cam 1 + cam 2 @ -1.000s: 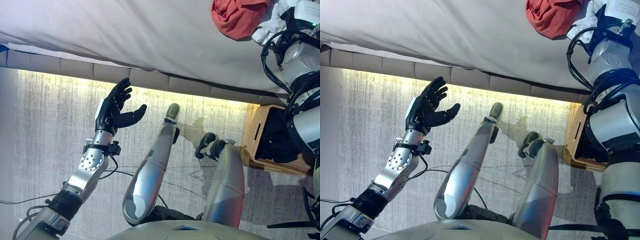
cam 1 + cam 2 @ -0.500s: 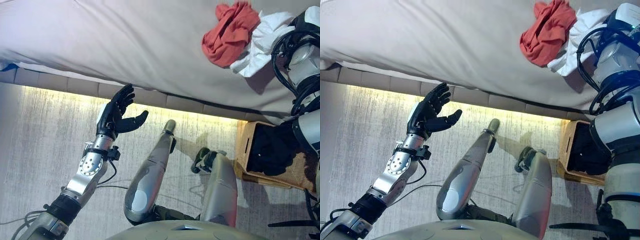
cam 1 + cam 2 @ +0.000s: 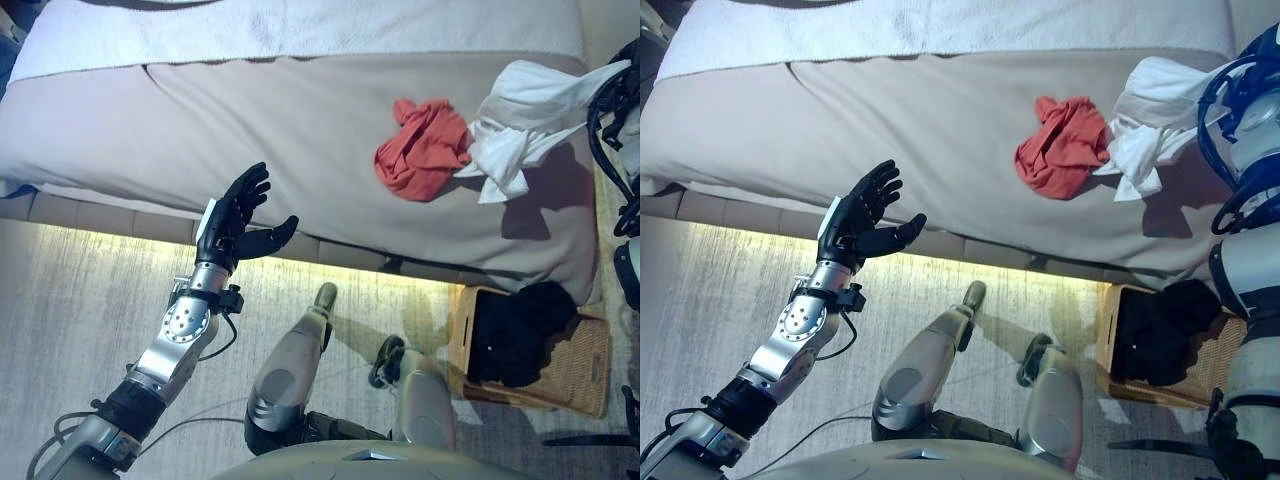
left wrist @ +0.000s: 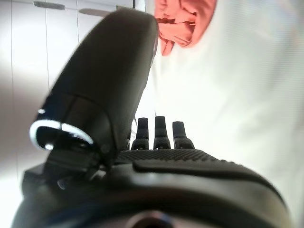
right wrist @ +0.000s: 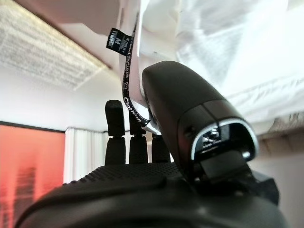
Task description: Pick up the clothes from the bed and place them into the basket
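A red garment (image 3: 422,150) lies crumpled on the beige bed (image 3: 200,110), toward its right side. A white garment (image 3: 520,120) hangs beside it from my right hand (image 5: 142,190), a little above the bed, and casts a shadow on the bed. In the right wrist view the white cloth (image 5: 228,47) and its black label strap (image 5: 127,90) sit pinched between thumb and fingers. My left hand (image 3: 235,215) is open and empty, raised at the bed's near edge, well left of the clothes. The wicker basket (image 3: 585,365) stands on the floor at the right, with dark clothes (image 3: 515,330) in it.
A white blanket (image 3: 300,25) lies across the far side of the bed. A padded bed frame with a lit strip (image 3: 100,215) runs along the near edge. Grey carpet (image 3: 60,330) lies between me and the bed.
The whole picture has shifted, so the camera has moved and more of the bed shows. The white garment lay on the bed before and now hangs from my right hand. My left hand keeps its pose.
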Available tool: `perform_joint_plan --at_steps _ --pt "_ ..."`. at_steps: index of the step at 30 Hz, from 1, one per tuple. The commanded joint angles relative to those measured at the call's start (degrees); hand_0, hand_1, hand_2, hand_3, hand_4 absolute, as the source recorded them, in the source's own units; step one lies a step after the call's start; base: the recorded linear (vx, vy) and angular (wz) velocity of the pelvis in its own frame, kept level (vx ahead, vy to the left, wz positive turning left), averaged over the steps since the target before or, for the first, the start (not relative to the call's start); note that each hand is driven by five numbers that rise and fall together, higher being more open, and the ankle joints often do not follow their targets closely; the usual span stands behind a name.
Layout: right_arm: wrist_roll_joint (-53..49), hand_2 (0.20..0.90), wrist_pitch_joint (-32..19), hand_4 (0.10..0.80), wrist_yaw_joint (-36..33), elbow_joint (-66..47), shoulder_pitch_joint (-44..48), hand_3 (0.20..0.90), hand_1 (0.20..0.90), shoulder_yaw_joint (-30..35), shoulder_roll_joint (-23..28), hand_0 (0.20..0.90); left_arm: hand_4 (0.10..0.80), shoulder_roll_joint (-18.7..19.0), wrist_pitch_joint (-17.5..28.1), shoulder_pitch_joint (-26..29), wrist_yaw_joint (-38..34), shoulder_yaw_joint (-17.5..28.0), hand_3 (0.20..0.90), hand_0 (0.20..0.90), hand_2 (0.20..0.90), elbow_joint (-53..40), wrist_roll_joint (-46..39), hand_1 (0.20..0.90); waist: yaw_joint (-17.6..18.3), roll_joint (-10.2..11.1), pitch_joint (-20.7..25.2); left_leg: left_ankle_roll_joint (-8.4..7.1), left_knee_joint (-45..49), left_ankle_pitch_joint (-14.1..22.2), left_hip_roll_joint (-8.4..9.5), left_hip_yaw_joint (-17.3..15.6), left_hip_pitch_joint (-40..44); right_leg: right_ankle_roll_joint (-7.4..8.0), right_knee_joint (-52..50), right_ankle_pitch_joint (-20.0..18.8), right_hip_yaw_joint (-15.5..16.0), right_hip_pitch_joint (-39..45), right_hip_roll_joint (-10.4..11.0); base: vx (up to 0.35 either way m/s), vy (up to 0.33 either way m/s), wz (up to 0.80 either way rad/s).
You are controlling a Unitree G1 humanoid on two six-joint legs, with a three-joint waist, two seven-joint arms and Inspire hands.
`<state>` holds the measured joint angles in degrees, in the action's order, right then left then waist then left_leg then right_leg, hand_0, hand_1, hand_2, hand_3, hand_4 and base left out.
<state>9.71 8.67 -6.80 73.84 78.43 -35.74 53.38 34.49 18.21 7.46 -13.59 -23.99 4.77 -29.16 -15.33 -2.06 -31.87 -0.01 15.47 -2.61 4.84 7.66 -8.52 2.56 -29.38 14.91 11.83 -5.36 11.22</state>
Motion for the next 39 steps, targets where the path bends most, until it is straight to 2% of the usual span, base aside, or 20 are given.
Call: perform_joint_plan --at_steps 1,4,10,15,26,39 --pt "-0.57 0.300 -4.64 0.100 -2.46 -3.57 -0.59 0.200 0.300 -4.32 7.41 0.300 0.800 -1.04 2.21 -2.76 -0.97 1.70 0.900 0.900 0.900 -0.04 2.67 0.900 2.77 4.68 17.17 1.57 2.06 11.50 -1.56 -2.43 0.60 -3.13 12.81 -4.91 2.08 2.05 -4.63 0.093 0.057 -0.14" --pt "-0.83 0.300 -6.35 0.100 -2.21 -4.87 -2.06 0.200 0.300 -3.88 8.26 0.300 0.800 -1.49 0.55 -2.24 -1.58 1.69 0.900 0.900 0.900 1.11 3.22 0.900 4.34 5.34 20.45 1.41 -2.09 10.34 -2.31 -3.71 4.36 -1.99 17.30 -7.14 0.66 4.89 -5.19 0.082 0.057 -0.12" --pt "-2.91 0.300 -9.31 0.100 -3.72 -6.66 -4.67 0.200 0.300 -2.10 10.74 0.300 0.800 -2.28 -0.64 -0.51 -1.93 1.38 0.900 0.900 0.900 3.73 2.10 0.900 7.47 5.68 23.93 1.12 -9.38 8.45 -3.50 -5.21 9.37 -0.07 23.09 -10.77 -3.07 7.42 -5.81 0.017 0.036 -0.21" --pt "-5.45 0.300 -9.17 0.100 -4.15 -10.22 -10.53 0.200 0.300 3.34 13.54 0.300 0.800 -3.52 -0.69 1.82 -2.06 1.06 0.900 0.900 0.900 6.35 2.07 0.900 10.73 5.70 25.56 0.70 -14.20 7.31 -4.48 -6.76 11.90 1.15 25.85 -12.67 -5.93 7.80 -6.20 -0.031 0.020 -0.31" --pt "-8.50 0.300 -8.31 0.100 -7.37 -14.34 -22.09 0.200 0.300 13.58 17.28 0.300 0.800 -5.23 -1.24 4.22 -0.92 -0.28 0.900 0.900 0.900 8.69 3.33 0.900 15.70 5.79 26.60 0.12 -17.90 7.46 -5.59 -10.93 14.84 2.27 31.15 -15.59 -10.58 8.65 -6.99 -0.001 -0.019 -0.25" --pt "-13.36 0.300 -6.11 0.100 -12.86 -25.61 -33.01 0.200 0.300 24.87 24.20 0.300 0.800 -5.99 -0.91 5.35 -0.46 -1.39 0.900 0.900 0.900 10.88 3.97 0.900 21.39 5.92 27.31 -0.27 -19.20 8.22 -6.11 -14.56 16.87 2.49 32.49 -16.55 -15.52 8.62 -8.71 0.008 0.002 -0.19"
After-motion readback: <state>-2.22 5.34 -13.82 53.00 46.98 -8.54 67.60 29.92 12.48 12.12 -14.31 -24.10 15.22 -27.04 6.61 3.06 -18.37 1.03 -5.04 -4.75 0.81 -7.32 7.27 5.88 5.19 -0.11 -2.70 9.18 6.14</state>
